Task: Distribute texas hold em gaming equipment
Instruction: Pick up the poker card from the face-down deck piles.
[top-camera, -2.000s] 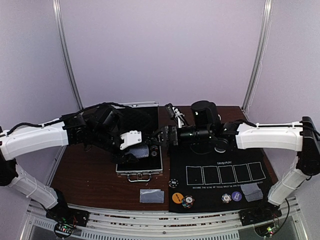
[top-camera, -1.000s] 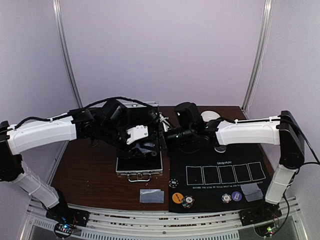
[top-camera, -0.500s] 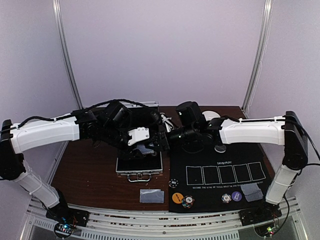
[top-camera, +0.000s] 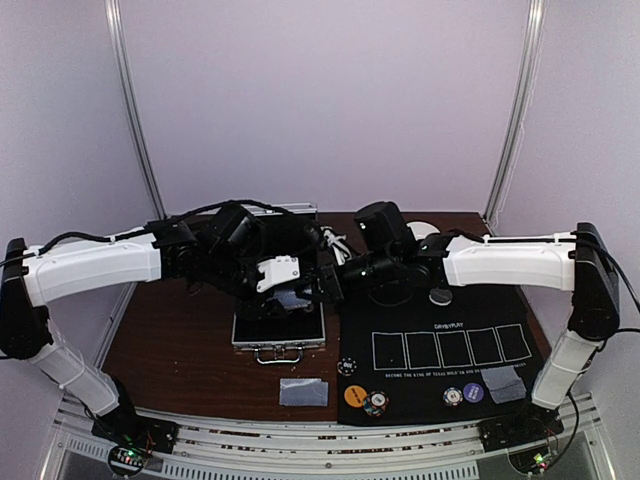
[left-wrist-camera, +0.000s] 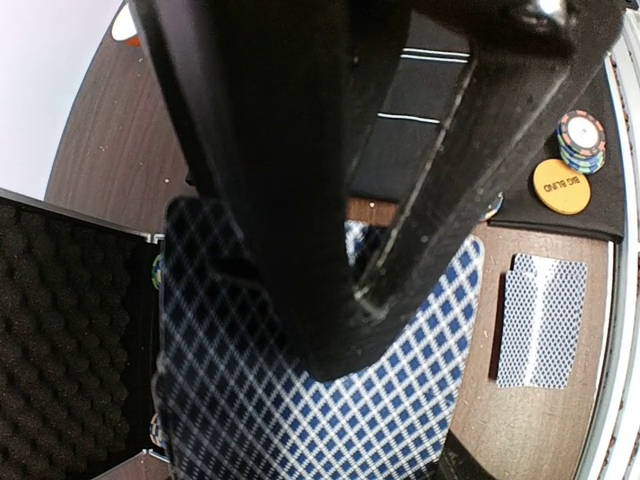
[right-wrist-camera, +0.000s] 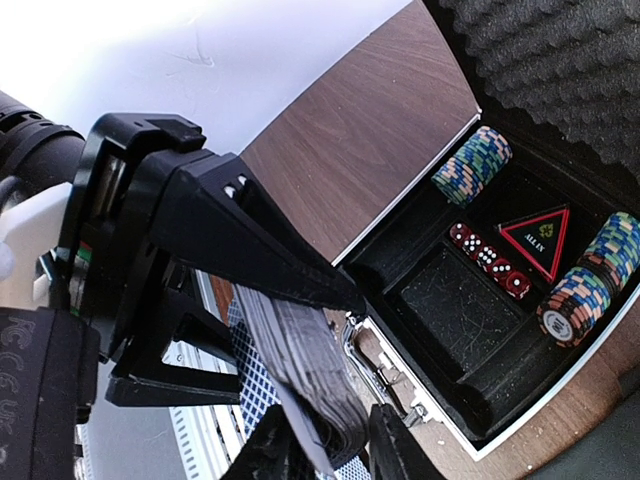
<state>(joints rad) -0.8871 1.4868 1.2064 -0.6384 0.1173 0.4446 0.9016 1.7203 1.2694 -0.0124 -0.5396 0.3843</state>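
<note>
A deck of blue-checked playing cards (top-camera: 290, 298) (left-wrist-camera: 330, 400) hangs over the open case, with my left gripper (top-camera: 283, 290) (left-wrist-camera: 345, 340) shut on it. My right gripper (top-camera: 325, 283) (right-wrist-camera: 325, 445) has reached in from the right. Its fingertips (right-wrist-camera: 390, 440) press on both sides of the deck's (right-wrist-camera: 310, 370) lower end, where one card sticks out. Dealt cards (top-camera: 303, 392) lie on the wood, and more cards (top-camera: 505, 382) lie on the mat. On the mat's near edge sit an orange disc (top-camera: 354, 395), a chip stack (top-camera: 375, 403), a second chip stack (top-camera: 453, 397) and a purple disc (top-camera: 473, 392).
The silver case (top-camera: 280, 345) lies open under both grippers, with chip rolls (right-wrist-camera: 472, 165) and red dice (right-wrist-camera: 488, 258) in its black lining. A black mat (top-camera: 440, 320) with five card outlines covers the right side. A white bowl (top-camera: 420, 230) stands behind my right arm.
My right arm has swung left to the deck and its jaws have narrowed onto the cards. My left gripper has kept the deck over the case, shifted slightly right.
</note>
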